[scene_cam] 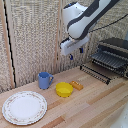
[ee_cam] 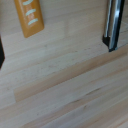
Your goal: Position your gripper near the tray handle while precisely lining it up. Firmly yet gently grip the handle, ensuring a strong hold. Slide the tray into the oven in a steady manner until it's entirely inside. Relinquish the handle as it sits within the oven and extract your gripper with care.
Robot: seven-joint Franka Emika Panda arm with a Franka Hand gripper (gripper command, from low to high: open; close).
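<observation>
The robot arm [scene_cam: 82,17] is bulky and glossy white, built of rounded, swollen segments with a broad black band curving between them at the joint. A thin dark cable trails from it toward the exterior view's right. At its tip sits a boxy white-grey block carrying the gripper [scene_cam: 75,53], whose small dark-blue jaws are too tiny here to make out in detail.

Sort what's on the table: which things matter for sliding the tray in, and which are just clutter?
Job: gripper, tray, tray handle, oven.
Clutter: blue mug, yellow bowl, orange block, white plate.
</observation>
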